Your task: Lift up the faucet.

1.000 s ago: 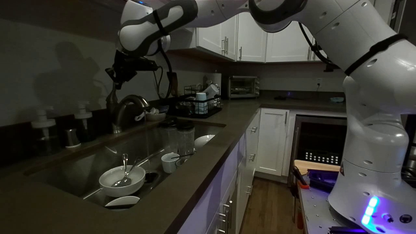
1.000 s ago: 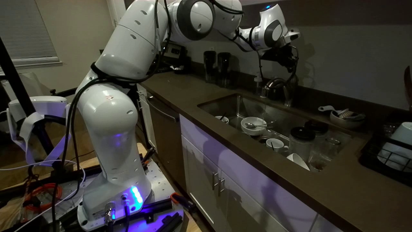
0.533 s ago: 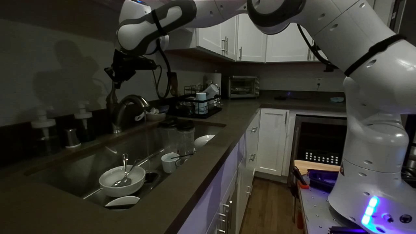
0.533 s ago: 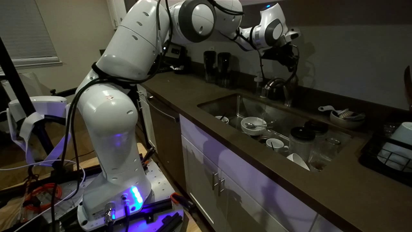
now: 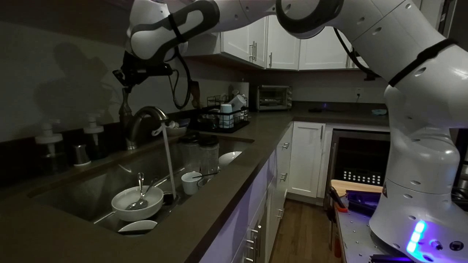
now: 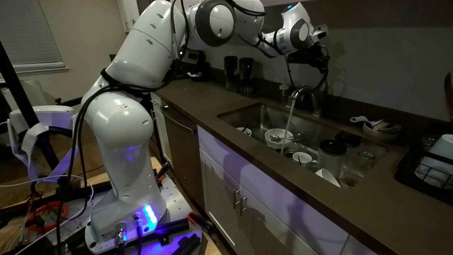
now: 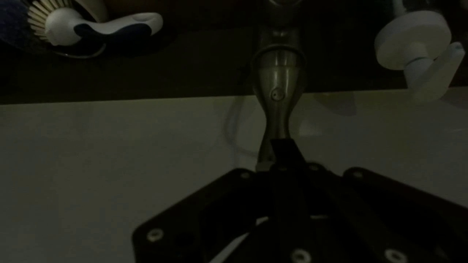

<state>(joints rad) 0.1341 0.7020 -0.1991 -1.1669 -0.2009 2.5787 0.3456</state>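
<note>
"Gripper (image 7: 285, 149) up slightly vs. prev., water (image 5: 168, 160) stream thicker. Fingers (image 7: 288, 157)?"

"Look narrow; v. dark, can't tell if holding. Kitchen faucet (image 5: 134, 128) by sink (image 5: 95, 188), under gripper; lever (image 7: 277, 118) tip part-hidden behind fingers."

The brown counter (image 6: 382, 212) turns at a corner. A metal sink (image 5: 87, 190) is set into it. The dark, shiny faucet (image 5: 133, 130) stands behind the sink. On one side of it are two bottles (image 5: 94, 130) with white tops, with a small silver cap (image 5: 80, 155) between them. On the other side are a bowl (image 6: 379, 134) and a black dish rack (image 6: 410, 180). A little oven (image 5: 274, 98) sits near the corner. Two tall dark jars (image 6: 245, 76) stand together.
</note>
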